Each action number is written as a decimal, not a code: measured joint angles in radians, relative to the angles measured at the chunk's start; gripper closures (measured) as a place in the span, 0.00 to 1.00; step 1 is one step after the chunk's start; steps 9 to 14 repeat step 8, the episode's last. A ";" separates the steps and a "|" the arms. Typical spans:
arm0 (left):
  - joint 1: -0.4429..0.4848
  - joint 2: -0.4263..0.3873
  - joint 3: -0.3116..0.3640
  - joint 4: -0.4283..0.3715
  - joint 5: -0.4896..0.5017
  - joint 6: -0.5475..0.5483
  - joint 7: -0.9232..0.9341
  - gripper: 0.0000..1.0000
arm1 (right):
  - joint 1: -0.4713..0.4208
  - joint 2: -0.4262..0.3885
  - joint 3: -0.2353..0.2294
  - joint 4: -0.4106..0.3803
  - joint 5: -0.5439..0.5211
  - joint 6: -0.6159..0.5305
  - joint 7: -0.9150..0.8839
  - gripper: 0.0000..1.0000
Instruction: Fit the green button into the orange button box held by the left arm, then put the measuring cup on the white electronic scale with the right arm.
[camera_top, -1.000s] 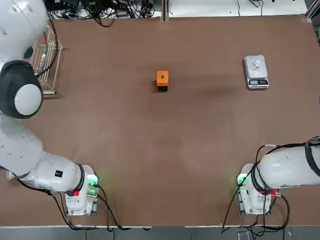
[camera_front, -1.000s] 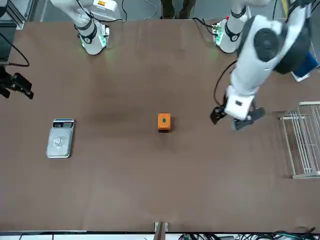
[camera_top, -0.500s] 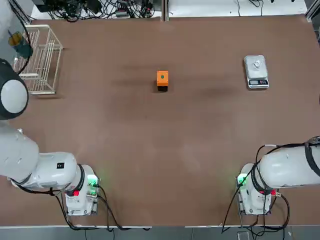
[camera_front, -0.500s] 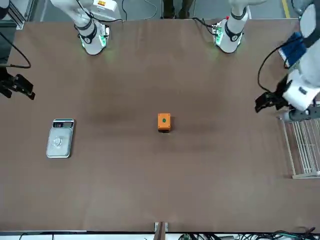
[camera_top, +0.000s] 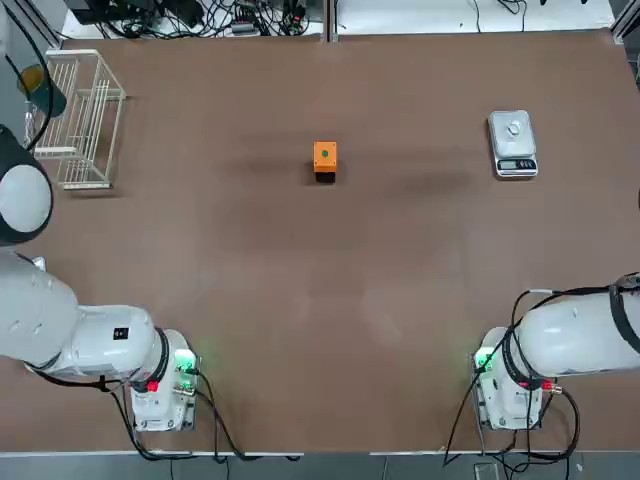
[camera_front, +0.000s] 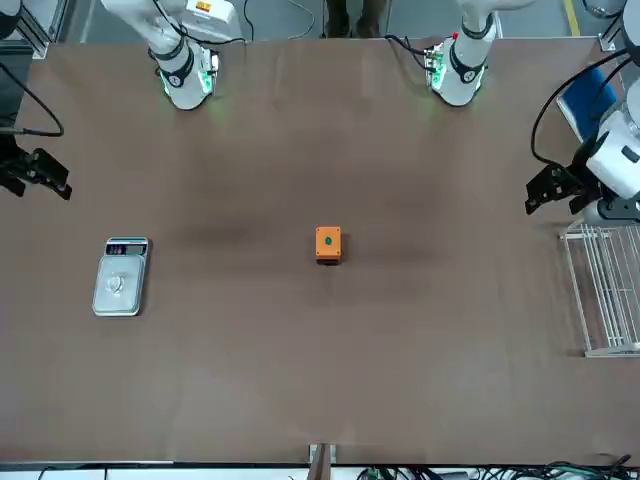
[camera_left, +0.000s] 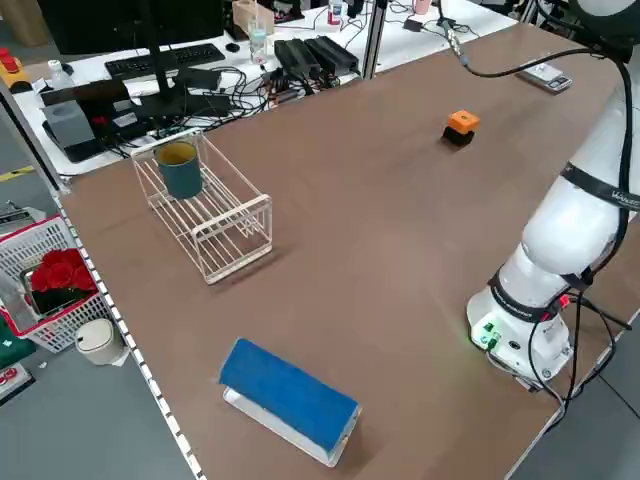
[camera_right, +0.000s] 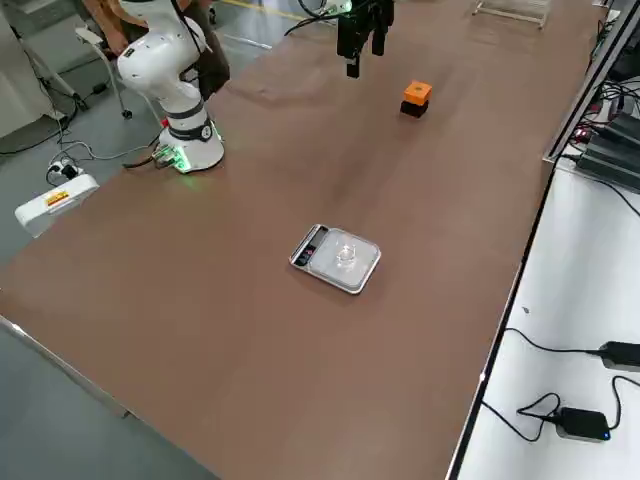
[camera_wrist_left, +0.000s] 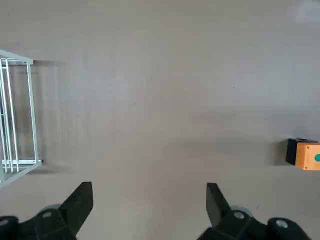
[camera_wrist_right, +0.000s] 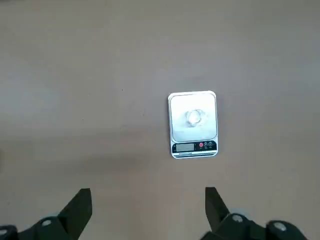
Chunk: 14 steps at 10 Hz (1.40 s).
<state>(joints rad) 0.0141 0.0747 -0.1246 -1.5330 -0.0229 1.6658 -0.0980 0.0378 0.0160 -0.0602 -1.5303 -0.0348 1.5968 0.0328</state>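
The orange button box (camera_top: 324, 157) stands alone mid-table on a small black block (camera_top: 325, 177), apart from both grippers. The green button (camera_top: 324, 154) shows as a green dot in the box's top face. It also shows in the front view as the green button (camera_front: 328, 240). The white electronic scale (camera_top: 512, 143) lies at the far right with the clear measuring cup (camera_top: 514, 128) on its plate. My left gripper (camera_front: 555, 188) hangs open and empty near the wire rack, far from the box. My right gripper (camera_front: 35, 172) hovers open and empty high over the table, looking down on the scale (camera_wrist_right: 193, 123).
A white wire rack (camera_top: 82, 115) with a teal cup (camera_left: 181, 170) in it stands at the far left of the table. A blue-topped box (camera_left: 288, 400) lies near the left front edge. Cables and equipment line the far edge behind the table.
My left arm has swung away from the middle of the table out toward the wire rack on my left. The right arm, box, scale and cup have not moved.
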 joint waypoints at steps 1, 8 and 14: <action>0.000 0.000 0.000 0.001 0.000 0.000 0.000 0.00 | 0.001 0.000 0.000 0.000 0.000 0.000 0.000 0.00; 0.001 0.001 0.001 0.009 0.000 -0.026 0.000 0.00 | 0.010 0.000 0.002 0.000 0.001 0.000 0.001 0.00; 0.001 0.001 0.001 0.009 0.000 -0.026 0.000 0.00 | 0.010 0.000 0.002 0.000 0.001 0.000 0.001 0.00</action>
